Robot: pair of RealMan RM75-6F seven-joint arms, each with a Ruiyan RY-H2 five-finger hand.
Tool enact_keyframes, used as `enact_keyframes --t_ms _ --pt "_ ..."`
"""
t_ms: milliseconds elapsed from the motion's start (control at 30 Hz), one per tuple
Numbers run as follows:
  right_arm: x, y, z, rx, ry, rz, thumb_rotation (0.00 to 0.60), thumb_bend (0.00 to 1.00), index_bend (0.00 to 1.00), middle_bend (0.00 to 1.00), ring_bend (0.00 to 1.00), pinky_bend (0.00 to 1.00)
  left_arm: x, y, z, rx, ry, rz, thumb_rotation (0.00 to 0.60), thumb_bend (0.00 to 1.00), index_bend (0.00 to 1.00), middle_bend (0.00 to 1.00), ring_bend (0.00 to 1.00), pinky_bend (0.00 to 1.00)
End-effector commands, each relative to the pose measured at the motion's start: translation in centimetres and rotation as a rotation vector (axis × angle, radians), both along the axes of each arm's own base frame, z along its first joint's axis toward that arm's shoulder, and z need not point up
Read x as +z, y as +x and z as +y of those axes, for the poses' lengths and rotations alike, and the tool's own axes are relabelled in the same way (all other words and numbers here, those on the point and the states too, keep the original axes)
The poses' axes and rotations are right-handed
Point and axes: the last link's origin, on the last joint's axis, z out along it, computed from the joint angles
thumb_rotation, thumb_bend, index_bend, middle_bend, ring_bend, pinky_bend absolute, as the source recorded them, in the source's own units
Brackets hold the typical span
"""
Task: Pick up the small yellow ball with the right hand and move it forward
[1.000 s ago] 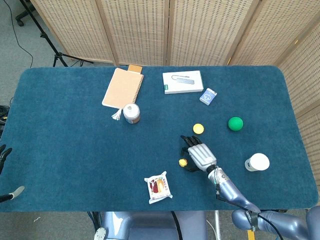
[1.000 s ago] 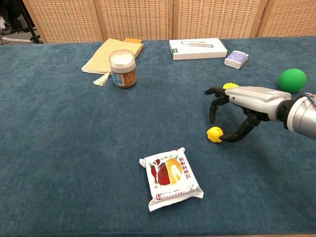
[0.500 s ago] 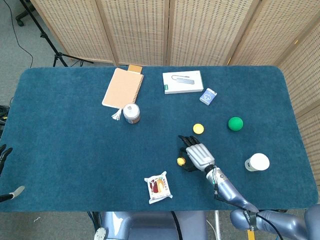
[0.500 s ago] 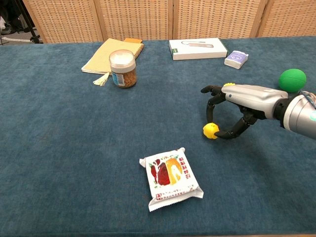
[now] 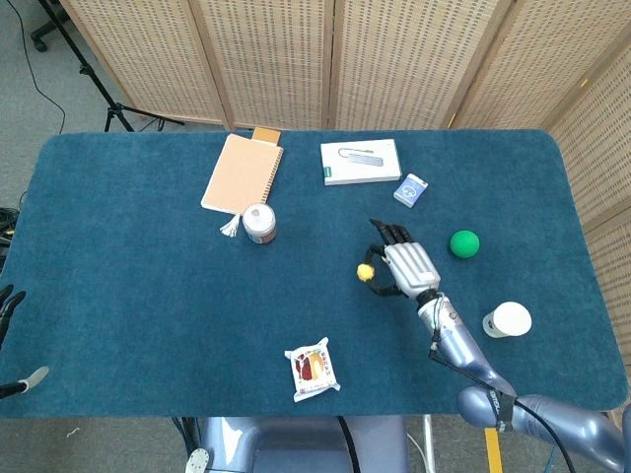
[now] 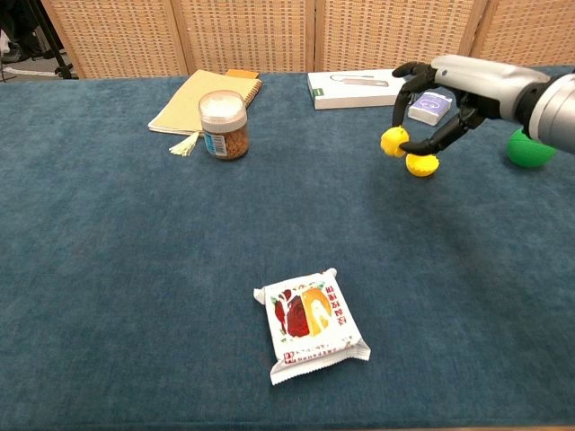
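Observation:
My right hand [image 5: 406, 268] [image 6: 467, 85] pinches the small yellow ball [image 5: 365, 271] [image 6: 393, 141] between thumb and a finger, lifted off the blue table [image 5: 138, 286]. The ball sticks out at the hand's left side in both views. In the chest view it hangs just left of and above a second yellow object [image 6: 421, 164] lying on the cloth; the head view hides that object under the hand. Only the fingertips of my left hand [image 5: 8, 301] show at the far left edge, spread and holding nothing.
A green ball [image 5: 464, 243] [image 6: 530, 148] lies right of the hand, a white cup [image 5: 508, 319] nearer the front right. Beyond are a blue card box [image 5: 410, 189] and a white box [image 5: 360, 161]. A jar [image 5: 259, 223], notebook [image 5: 242, 172] and snack packet [image 5: 312, 368] sit leftward.
The right hand closed on the yellow ball, lifted it off the cloth and carried it forward, away from the snack packet and up beside the other yellow object.

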Motion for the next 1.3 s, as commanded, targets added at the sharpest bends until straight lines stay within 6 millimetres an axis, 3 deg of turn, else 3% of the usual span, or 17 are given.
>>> enact_keyframes --t_ms 33,333,500,1000,1300 --pt "1.8 -1.0 -4.2 -0.095 -0.064 0.029 0.600 0.47 0.50 0.00 0.00 0.00 -0.1 -0.1 0.2 0.010 0.000 0.001 0.600 0.00 0.00 0.00 0.00 0.00" --pt "0.7 -5.1 -7.7 -0.254 -0.059 0.086 0.600 0.47 0.50 0.00 0.00 0.00 -0.7 0.1 0.8 0.032 -0.045 0.012 0.600 0.00 0.00 0.00 0.00 0.00" --pt "0.1 -6.4 -8.1 -0.292 -0.049 0.080 0.600 0.47 0.50 0.00 0.00 0.00 -0.9 0.2 1.2 0.044 -0.044 0.016 0.600 0.00 0.00 0.00 0.00 0.00" --pt "-1.2 -3.9 -5.9 -0.157 -0.008 0.063 0.600 0.47 0.50 0.00 0.00 0.00 -0.9 0.0 1.3 0.057 -0.042 0.017 0.600 0.00 0.00 0.00 0.00 0.00" --pt "-1.5 -4.4 -5.9 -0.175 -0.007 0.090 0.600 0.47 0.50 0.00 0.00 0.00 -0.7 -0.1 1.3 0.057 -0.040 0.012 0.600 0.00 0.00 0.00 0.00 0.00"
